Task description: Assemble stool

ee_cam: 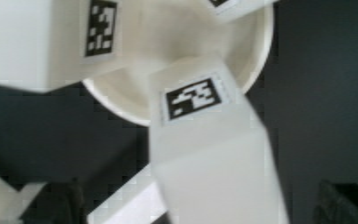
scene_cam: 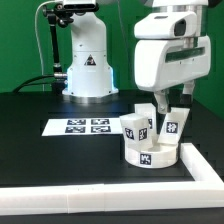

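The stool's round white seat lies flat on the black table in the corner of the white border wall. Tagged white legs stand up from it: one on the exterior view's left, one on its right and one behind. My gripper hangs just above the right leg. In the wrist view that leg rises from the seat toward the camera, between my dark fingers. Dark gaps show on both sides, so the gripper is open and holds nothing. Another leg stands beside it.
The white L-shaped border wall runs along the front and turns up the exterior view's right side, close to the seat. The marker board lies flat left of the stool. The arm's base stands at the back.
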